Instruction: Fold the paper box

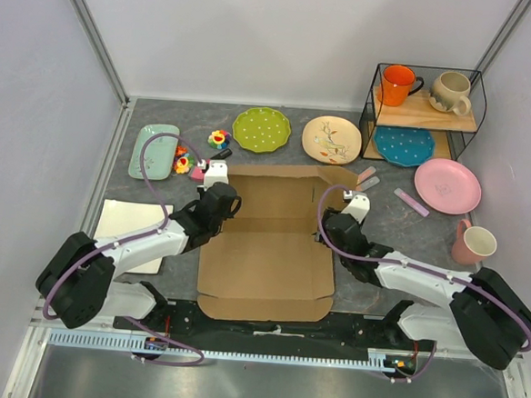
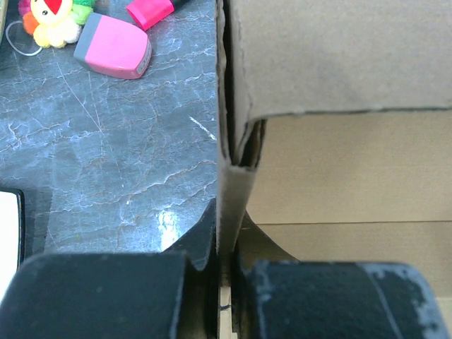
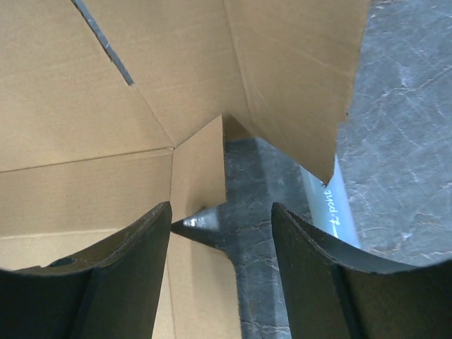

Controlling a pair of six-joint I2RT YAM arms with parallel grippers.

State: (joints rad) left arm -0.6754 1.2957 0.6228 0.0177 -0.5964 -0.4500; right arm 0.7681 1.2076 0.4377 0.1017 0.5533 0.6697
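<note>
Top external view is showing the box [image 1: 266, 254] lying in the middle of the tabletop [image 1: 194, 112], closer to the near edge than the far one. Its long axis is running near to far, and an arm is sitting at each long side.

On the left, the left fingers [image 2: 106, 296] are pressing together on the left flap [image 2: 233, 205]. That strip of cardboard is standing upright and running straight away from the pinch toward the far edge, where it is meeting the far panel at a corner. The box floor is lying to the right of the pinch and bare tabletop to its left.

On the right, the right fingers [image 3: 120, 275] are standing spread and gripping nothing. The right flap [image 3: 201, 183] is rising between them, just beside the finger on the box side, with grey tabletop filling the rest of the gap. So the cardboard is lying directly ahead of and between these fingers, along the same near-to-far line.

Judging from this, the right arm is the one needing to close, since the left is already holding its side.
</note>
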